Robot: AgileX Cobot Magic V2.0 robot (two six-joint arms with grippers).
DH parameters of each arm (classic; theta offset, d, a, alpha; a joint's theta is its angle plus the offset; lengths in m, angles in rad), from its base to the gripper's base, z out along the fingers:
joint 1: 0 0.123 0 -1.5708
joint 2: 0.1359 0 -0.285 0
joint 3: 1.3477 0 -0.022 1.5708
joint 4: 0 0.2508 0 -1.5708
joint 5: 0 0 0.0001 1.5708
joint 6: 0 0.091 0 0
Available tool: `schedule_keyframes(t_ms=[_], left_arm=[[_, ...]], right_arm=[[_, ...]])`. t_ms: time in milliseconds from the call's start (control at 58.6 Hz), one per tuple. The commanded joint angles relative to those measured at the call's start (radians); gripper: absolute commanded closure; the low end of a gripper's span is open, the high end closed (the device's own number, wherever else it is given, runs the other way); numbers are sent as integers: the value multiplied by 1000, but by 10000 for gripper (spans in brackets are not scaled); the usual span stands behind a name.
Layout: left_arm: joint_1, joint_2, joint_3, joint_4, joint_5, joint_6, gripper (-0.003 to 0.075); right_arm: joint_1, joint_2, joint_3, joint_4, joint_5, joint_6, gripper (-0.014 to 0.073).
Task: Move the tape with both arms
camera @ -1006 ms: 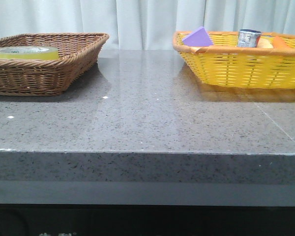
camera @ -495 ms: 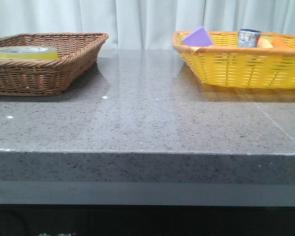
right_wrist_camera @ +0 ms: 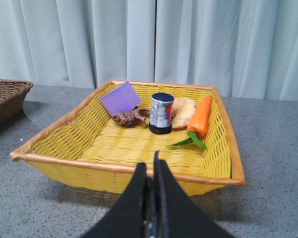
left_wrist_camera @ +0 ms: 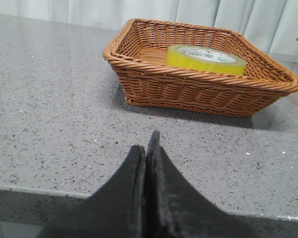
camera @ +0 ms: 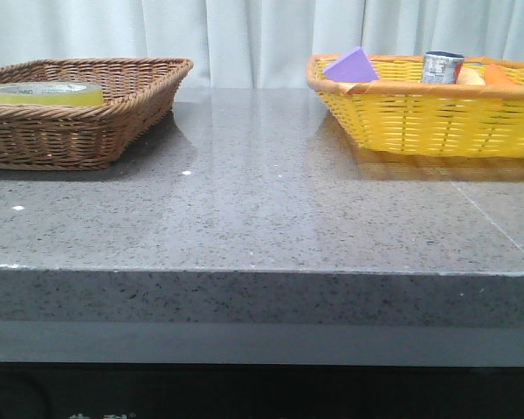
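Grey speckled table (camera: 262, 218) fronts pale curtains; at ten o'clock the tape (left_wrist_camera: 206, 59) lies flat in the brown wicker basket (left_wrist_camera: 198, 91). Left gripper (left_wrist_camera: 146, 148) and right gripper (right_wrist_camera: 151, 173) have fingers pressed together, holding nothing

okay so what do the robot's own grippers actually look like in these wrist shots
Both look alike: the left gripper and right gripper each have two matte black, angular jaws tapering from a broad base to a narrow tip. No cables, markings or labels show, and the arms behind them are out of view.
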Motion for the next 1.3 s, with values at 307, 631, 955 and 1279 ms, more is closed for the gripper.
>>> schedule_keyframes(t_ms=[307, 631, 955, 1279], left_arm=[[-6, -18, 39, 1, -86, -6, 740], [-6, -18, 39, 1, -86, -6, 740], [-6, -18, 39, 1, -86, -6, 740], [-6, -18, 39, 1, -86, -6, 740]], right_arm=[[27, -183, 260, 59, -75, 0, 715], [25, -289, 326, 62, -22, 0, 715], [24, -289, 326, 62, -22, 0, 715], [24, -289, 326, 62, -22, 0, 715]])
